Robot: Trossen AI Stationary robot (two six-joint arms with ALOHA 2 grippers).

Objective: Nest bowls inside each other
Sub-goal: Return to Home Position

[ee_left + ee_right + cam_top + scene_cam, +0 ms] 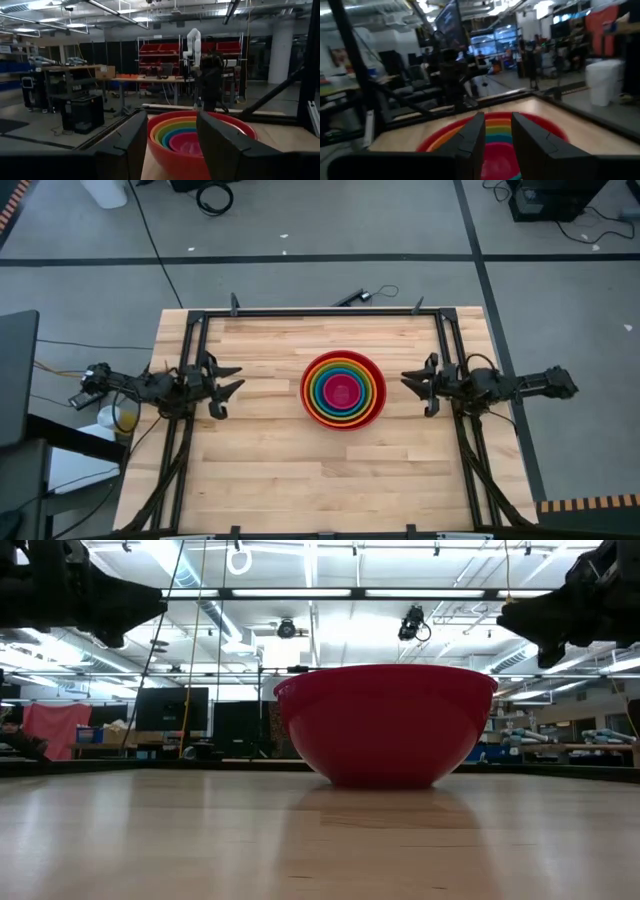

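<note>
Red plastic bowl [385, 725] sits near the middle of the pale wooden table [260, 470], and from above you get the full rainbow inside it: orange, yellow, green and blue rings, with the small pink bowl [343, 391] at the very centre. All seated level, rims concentric, nothing tilted, so the nesting looks finished to me.

Left gripper [230, 383] hangs over the table's left side, well apart from the red plastic bowl, fingers partly open and holding nothing; its wrist camera sees the coloured rims clean through the gap. Right gripper [412, 384] mirrors it on the right side, near the red rim but not touching, fingers parted a little less and likewise empty.

So what's left is parking the arms. Doing that well, I'd say, means drawing each arm straight outward, away from the red plastic bowl, at a height above its rim, with no sweep across the centre. One brush could slide the whole set.
</note>
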